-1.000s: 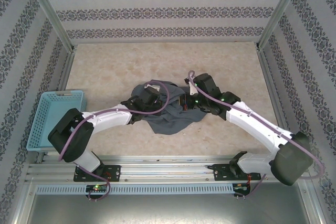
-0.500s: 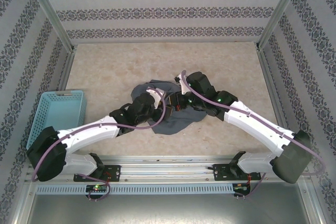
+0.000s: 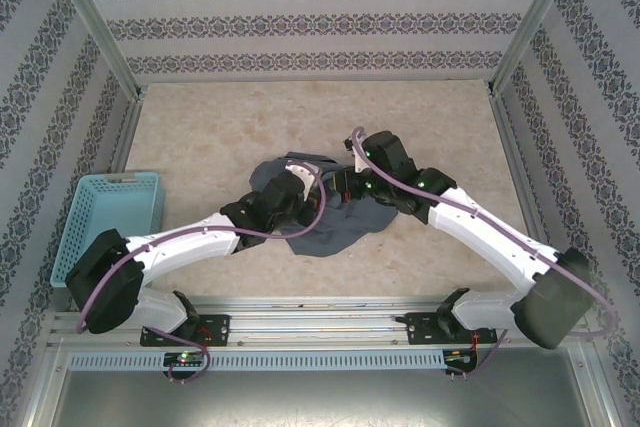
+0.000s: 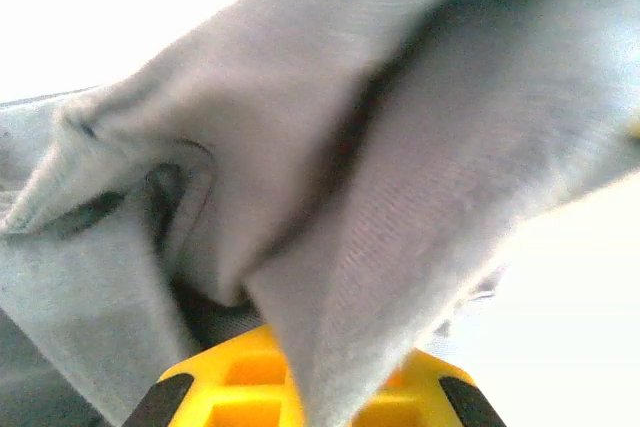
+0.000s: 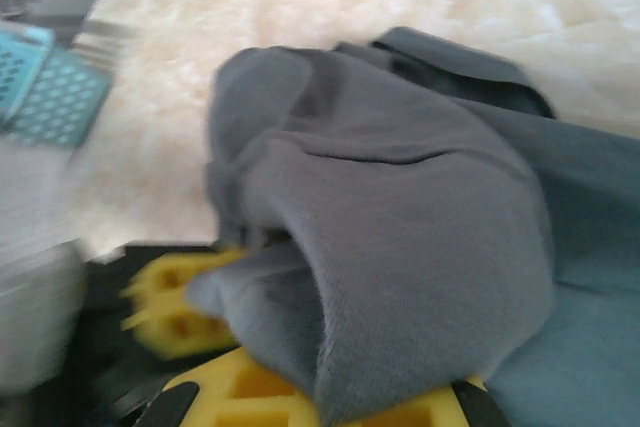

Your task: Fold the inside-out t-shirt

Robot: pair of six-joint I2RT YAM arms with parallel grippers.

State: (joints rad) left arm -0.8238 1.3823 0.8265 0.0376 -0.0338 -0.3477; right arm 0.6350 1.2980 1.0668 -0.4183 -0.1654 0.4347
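While the inside-out t-shirt (image 3: 325, 230) lies bunched at mid-frame (well apart from the blue basket (image 3: 105, 217) at the left edge), the left gripper (image 3: 300, 190) and the right gripper (image 3: 345, 187), near each other, each sit clamped on a fold of its cloth.

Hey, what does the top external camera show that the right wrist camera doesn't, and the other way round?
Top external view: the left arm and right arm whole, from their bases to the middle of the tabletop, where the left tool and right tool meet at the bunched t-shirt; also the patterned walls. Right wrist view: a close-up of grey cloth draped over that tool's yellow fingers, weave and folds visible. Both: the dark grey t-shirt, the light-blue mesh basket and the pale tabletop.
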